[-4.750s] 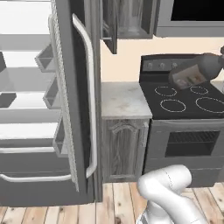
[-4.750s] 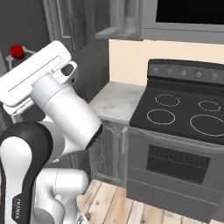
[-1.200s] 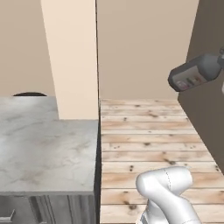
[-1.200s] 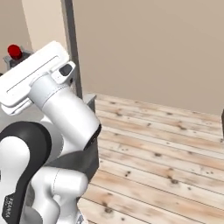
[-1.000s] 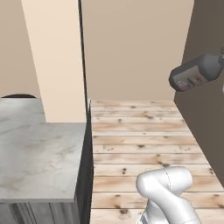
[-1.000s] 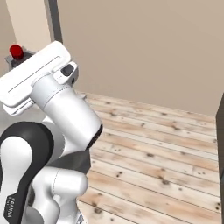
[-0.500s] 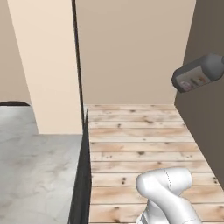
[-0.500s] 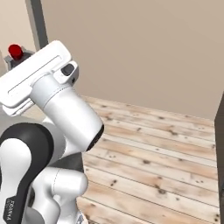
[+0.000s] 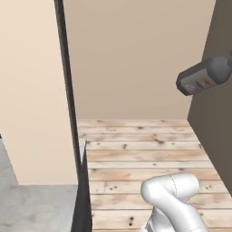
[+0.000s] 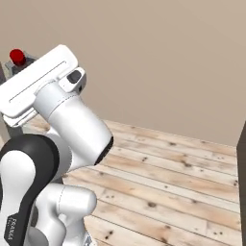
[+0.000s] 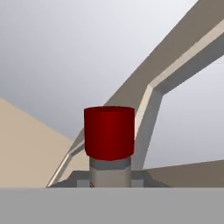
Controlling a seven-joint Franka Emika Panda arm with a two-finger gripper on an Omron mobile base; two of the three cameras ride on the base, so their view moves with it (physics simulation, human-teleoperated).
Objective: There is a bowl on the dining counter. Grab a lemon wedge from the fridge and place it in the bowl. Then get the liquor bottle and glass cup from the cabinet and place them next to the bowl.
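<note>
**A:** In the left base view, where does the liquor bottle (image 9: 205, 76) sit?

**B:** High at the right edge, lying nearly on its side in the air, its labelled base toward the camera and its neck running out of frame. Nothing is under it but the wooden floor (image 9: 145, 154), so it is being carried, well clear of the beige wall (image 9: 136, 54). A corner of grey-veined marble counter (image 9: 31, 204) shows at lower left; it may be the dining counter, but that cannot be told from here.

**B:** In the right base view, the white arm (image 10: 72, 125) folds up and over to the left, and a small red cap (image 10: 17, 56) peeks out beyond the wrist. That fits the bottle being held out past the hand, kept high, probably so it clears counters while the base drives.

**A:** And the hand view?

**B:** The red cap (image 11: 109, 131) stands straight ahead on a pale neck (image 11: 110, 171), rising from between the 2 fingertips of the gripper (image 11: 110, 186). The jaws are pressed in close, pinching the bottle low on its neck. Behind it are only ceiling and wall edges.

**A:** How far along is the task?

**B:** By the look of it, the bottle is in transit. The bowl, lemon wedge and glass cup cannot be judged from these frames.
</note>
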